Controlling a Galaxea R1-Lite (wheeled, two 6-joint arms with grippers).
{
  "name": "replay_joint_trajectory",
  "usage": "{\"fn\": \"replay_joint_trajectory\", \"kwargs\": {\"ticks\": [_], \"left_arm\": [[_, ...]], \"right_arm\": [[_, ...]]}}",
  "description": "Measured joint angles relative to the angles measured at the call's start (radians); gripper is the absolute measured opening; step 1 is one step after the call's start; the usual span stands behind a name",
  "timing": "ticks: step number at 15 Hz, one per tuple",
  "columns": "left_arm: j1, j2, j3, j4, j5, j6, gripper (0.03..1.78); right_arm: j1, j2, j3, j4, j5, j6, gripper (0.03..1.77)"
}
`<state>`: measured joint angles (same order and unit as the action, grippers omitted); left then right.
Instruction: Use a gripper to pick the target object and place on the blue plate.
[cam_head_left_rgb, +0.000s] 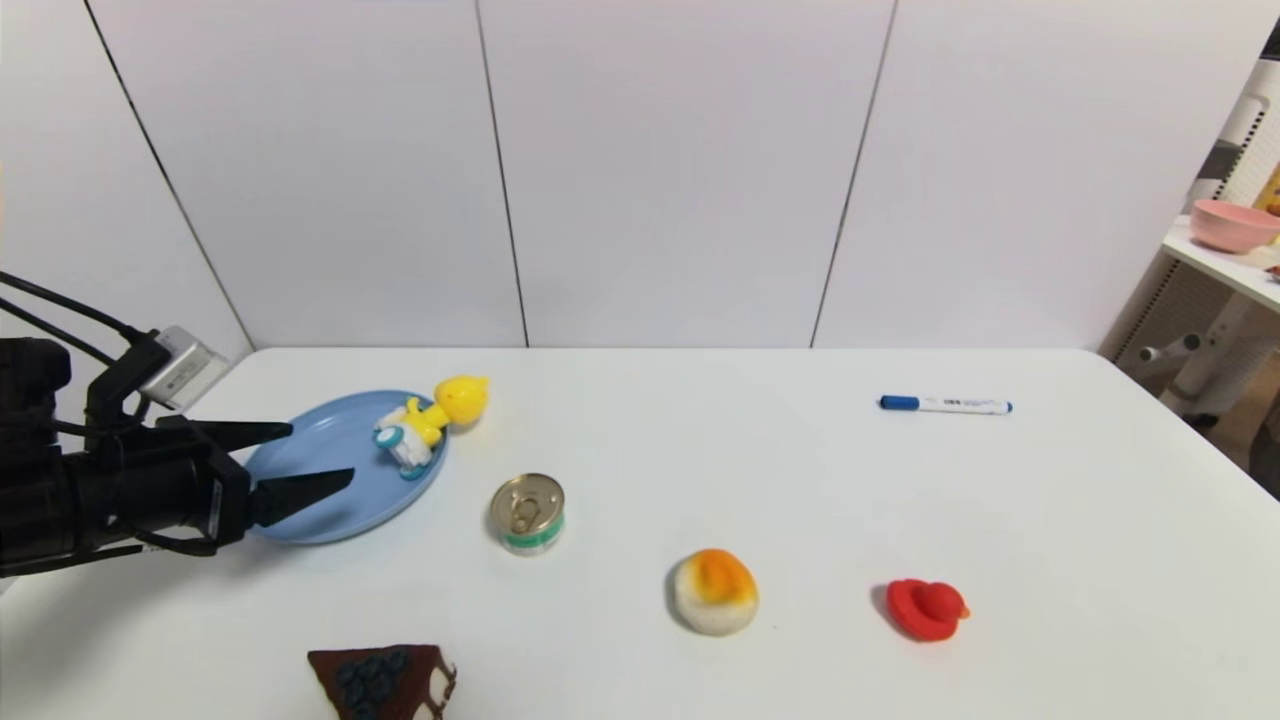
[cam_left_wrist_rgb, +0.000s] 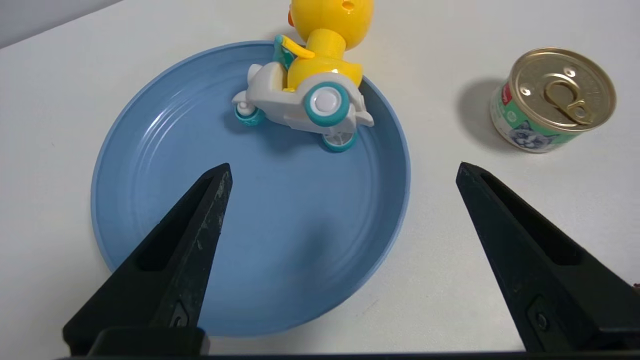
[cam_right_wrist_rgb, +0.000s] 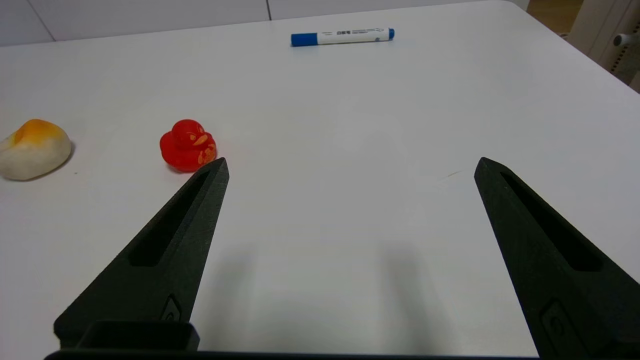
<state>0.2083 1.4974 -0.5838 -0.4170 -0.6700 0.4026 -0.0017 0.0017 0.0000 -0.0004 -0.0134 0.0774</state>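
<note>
White table, duck on plate

White panels stood behind the table (cam_head_left_rgb: 800, 500). I had the left gripper (cam_head_left_rgb: 322, 456) over the plate (cam_head_left_rgb: 340, 510), its fingers spread wide and holding nothing. The duck (cam_head_left_rgb: 425, 422) lay tipped on the plate, car (cam_left_wrist_rgb: 300, 102) inside, head past the rim. My right gripper (cam_right_wrist_rgb: 352, 159) hung over bare table, open and empty, near the red duck (cam_right_wrist_rgb: 188, 146).
</note>
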Motion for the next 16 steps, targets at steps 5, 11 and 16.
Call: {"fn": "replay_joint_trajectory", "kwargs": {"ticks": [5, 11, 16], "left_arm": [[0.000, -0.110, 0.008, 0.021, 0.042, -0.011, 1.66], [-0.001, -0.380, 0.062, 0.166, 0.125, -0.049, 1.67], [-0.048, -0.652, 0.162, 0.253, 0.267, -0.111, 1.69]], "right_arm": [[0.000, 0.000, 0.000, 0.000, 0.000, 0.000, 1.70], [0.000, 0.000, 0.000, 0.000, 0.000, 0.000, 1.70], [0.000, 0.000, 0.000, 0.000, 0.000, 0.000, 1.70]]}}
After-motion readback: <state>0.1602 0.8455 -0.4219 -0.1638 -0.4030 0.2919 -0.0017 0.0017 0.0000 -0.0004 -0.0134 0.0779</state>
